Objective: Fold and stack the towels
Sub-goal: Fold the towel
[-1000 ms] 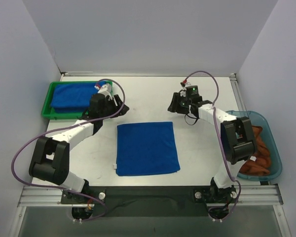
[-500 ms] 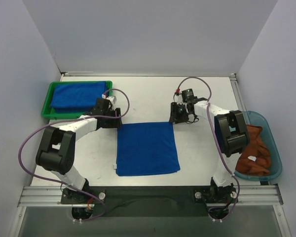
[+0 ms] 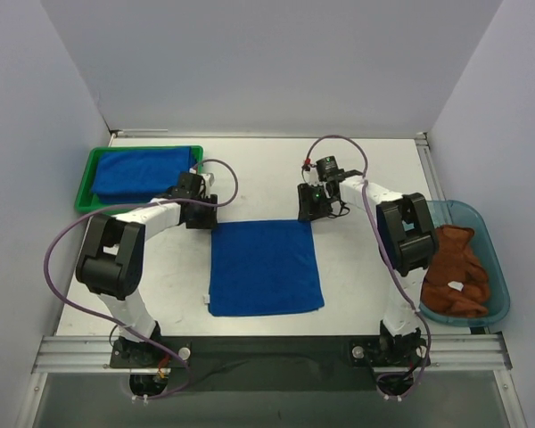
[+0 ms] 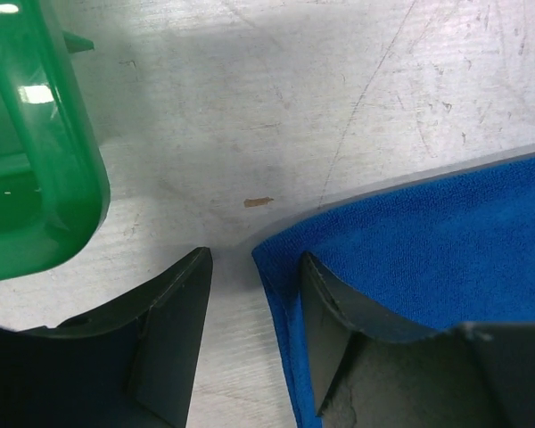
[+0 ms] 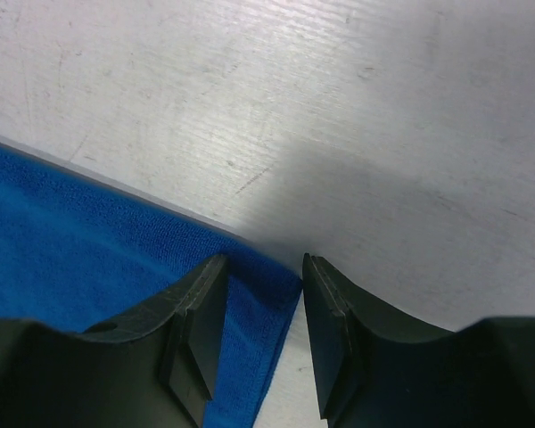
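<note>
I have both arms stretched out over the table point(image 3: 357, 267) to the far edge of the blue towel point(image 3: 265, 267), which lies flat and spread out as one square between them.

My left gripper point(image 4: 256, 259) sits low at the towel's far left corner. Its jaws stand apart, and the tip of the cloth pokes into the gap between them. The inner finger point(image 4: 330, 330) is over the terry and the outer one is over bare tabletop. Nothing is pinched there. Just off the outer side of that hand I see the rounded corner of the green tray point(image 4: 45, 178), near the outer finger but not touching it. From overhead, a folded blue towel point(image 3: 138, 172) lies inside it.

My right gripper point(image 5: 264, 260) mirrors this at the far right corner. Its jaws are spread and the point of the corner lies in the gap. The inner finger is over the cloth and the outer one is over bare table. A strip of tabletop shows between the cloth's edge and the outer finger, so this hand holds nothing either.

Well apart from that hand, out past its own arm, stands the teal bin point(image 3: 503, 299) with a rust-brown towel point(image 3: 455, 272) crumpled inside it.
</note>
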Motion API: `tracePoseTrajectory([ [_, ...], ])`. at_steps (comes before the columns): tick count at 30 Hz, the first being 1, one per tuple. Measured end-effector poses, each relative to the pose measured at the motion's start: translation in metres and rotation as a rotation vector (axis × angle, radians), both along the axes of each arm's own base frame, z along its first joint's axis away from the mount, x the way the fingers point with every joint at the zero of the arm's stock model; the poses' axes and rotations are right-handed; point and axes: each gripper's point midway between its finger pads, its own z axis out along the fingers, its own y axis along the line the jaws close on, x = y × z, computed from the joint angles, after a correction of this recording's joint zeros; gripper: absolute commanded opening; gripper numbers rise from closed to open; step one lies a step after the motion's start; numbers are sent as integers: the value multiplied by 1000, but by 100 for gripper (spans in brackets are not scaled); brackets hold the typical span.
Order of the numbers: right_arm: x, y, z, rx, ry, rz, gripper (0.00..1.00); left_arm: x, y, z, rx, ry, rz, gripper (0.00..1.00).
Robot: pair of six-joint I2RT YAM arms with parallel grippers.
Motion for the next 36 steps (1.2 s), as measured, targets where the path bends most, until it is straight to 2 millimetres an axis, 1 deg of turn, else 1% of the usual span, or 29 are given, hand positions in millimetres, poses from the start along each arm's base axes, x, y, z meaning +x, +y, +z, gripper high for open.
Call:
tracePoseTrajectory([
  [2, 0, 4, 0, -7, -4, 21, 39, 1, 1, -1, 10, 5, -11, 53],
  [8, -1, 6, -1, -18, 3, 45, 38, 2, 1, -2, 28, 18, -37, 44],
  [9, -1, 6, -1, -23, 4, 48, 36, 3, 1, -3, 30, 20, -39, 41],
  [10, -1, 7, -1, -27, 6, 50, 33, 4, 1, -3, 29, 20, -41, 40],
  [12, 0, 9, -2, -35, 11, 57, 31, 5, 0, -3, 28, 22, -47, 39],
  [14, 1, 11, -2, -39, 16, 63, 31, 6, 0, -3, 28, 24, -53, 36],
  [18, 1, 13, -3, -45, 27, 70, 31, 8, -1, -4, 27, 28, -63, 35],
  [20, 0, 13, -3, -47, 30, 73, 30, 9, -2, -4, 26, 30, -65, 31],
  [21, 0, 14, -3, -48, 32, 73, 27, 9, -2, -4, 25, 31, -67, 28],
  [26, -2, 13, -4, -54, 45, 72, 20, 10, -3, -4, 21, 34, -70, 22],
  [29, -3, 10, -5, -56, 54, 62, 8, 10, -3, -5, 18, 37, -71, 16],
  [30, -4, 10, -5, -55, 58, 58, 0, 11, -3, -5, 18, 38, -71, 13],
  [32, -4, 8, -5, -51, 66, 47, 0, 11, -3, -5, 13, 43, -73, 11],
  [34, -4, 9, -5, -45, 72, 44, 0, 11, -3, -5, 8, 46, -75, 5],
  [36, -5, 9, -5, -42, 74, 46, 0, 11, -4, -5, 5, 48, -78, 3],
])
